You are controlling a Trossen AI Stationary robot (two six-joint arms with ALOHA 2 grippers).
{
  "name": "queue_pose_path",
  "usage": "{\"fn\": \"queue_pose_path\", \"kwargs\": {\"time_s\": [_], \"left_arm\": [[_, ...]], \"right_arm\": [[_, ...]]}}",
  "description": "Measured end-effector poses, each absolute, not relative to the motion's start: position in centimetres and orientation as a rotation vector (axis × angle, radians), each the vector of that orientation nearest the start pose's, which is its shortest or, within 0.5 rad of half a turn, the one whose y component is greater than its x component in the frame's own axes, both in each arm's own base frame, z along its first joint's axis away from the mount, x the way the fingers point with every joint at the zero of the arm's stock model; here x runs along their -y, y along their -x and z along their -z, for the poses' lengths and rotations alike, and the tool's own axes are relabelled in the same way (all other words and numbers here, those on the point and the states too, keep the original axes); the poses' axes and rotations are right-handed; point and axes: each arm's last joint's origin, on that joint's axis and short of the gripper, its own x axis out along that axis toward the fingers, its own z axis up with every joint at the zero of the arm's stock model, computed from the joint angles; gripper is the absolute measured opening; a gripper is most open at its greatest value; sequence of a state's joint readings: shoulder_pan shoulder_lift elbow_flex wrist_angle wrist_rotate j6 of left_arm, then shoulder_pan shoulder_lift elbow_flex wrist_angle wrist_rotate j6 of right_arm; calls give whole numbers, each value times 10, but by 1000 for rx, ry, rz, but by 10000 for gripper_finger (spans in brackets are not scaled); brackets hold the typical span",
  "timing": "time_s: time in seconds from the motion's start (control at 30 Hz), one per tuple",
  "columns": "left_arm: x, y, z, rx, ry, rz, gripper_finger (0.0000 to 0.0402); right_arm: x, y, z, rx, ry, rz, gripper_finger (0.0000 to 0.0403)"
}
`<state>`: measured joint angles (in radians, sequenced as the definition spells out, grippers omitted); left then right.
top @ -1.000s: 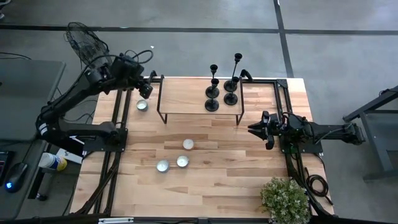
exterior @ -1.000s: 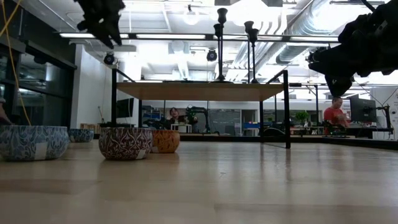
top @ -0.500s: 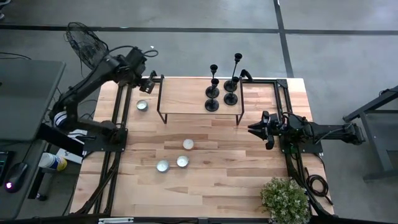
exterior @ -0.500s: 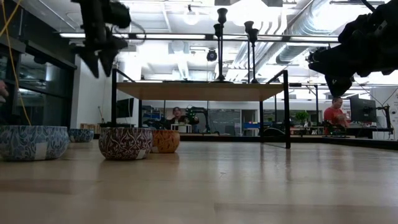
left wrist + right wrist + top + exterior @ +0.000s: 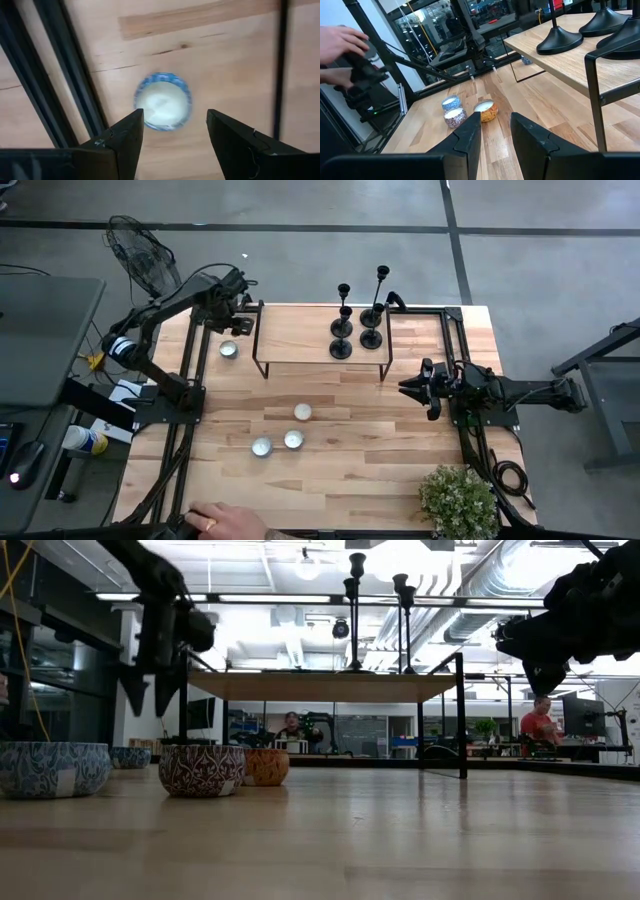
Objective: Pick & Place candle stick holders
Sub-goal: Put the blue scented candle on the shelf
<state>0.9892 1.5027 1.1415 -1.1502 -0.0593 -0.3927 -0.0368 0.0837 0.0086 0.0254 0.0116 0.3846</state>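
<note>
Several matte black candle stick holders [image 5: 357, 320] of differing heights stand by their round bases on a raised wooden shelf [image 5: 300, 335] at the table's far side. They also show in the low view [image 5: 352, 610] and the right wrist view [image 5: 560, 39]. My left gripper [image 5: 234, 331] is open and points down, hanging above a blue-patterned candle tin [image 5: 162, 107] at the far left. Its fingers stand apart on either side of the tin without touching it. My right gripper [image 5: 406, 388] is open and empty at the right, level, facing the shelf.
Three more candle tins [image 5: 285, 430] sit at the table's middle. A potted plant [image 5: 458, 500] stands at the near right corner. Black frame rails [image 5: 190, 370] run along both sides. A person's hand [image 5: 225, 523] rests at the near edge.
My left gripper has gone down toward the blue candle tin at the far left and has tipped until its fingers point down. A person's hand has come in at the table's near edge.
</note>
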Motion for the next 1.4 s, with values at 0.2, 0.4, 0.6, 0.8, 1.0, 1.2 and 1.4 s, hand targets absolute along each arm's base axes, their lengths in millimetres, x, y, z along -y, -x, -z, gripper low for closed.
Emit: {"fn": "queue_pose_path", "kwargs": {"time_s": [0.2, 0.4, 0.6, 0.8, 1.0, 1.2, 1.4], "left_arm": [[-216, -129, -216, -1284, 1038, -1146, 211], [-219, -132, -216, -1239, 1032, -1166, 211], [-224, -135, -203, -1262, 1081, -1209, 211], [-227, -138, -197, -1249, 1143, -1190, 211], [-222, -143, -197, -1248, 1171, -1190, 211], [-218, -152, -196, -1226, 1193, -1195, 211], [-217, -159, -189, -1253, 1207, -1194, 211]], "right_arm": [[4, -102, -162, -39, -385, 57, 98], [4, -102, -162, -40, -385, 57, 98], [4, -102, -162, -40, -385, 57, 98], [4, -102, -162, -40, -385, 57, 98], [4, -102, -162, -40, -385, 57, 98], [4, -102, -162, -40, -385, 57, 98], [4, -102, -162, -40, -385, 57, 98]]}}
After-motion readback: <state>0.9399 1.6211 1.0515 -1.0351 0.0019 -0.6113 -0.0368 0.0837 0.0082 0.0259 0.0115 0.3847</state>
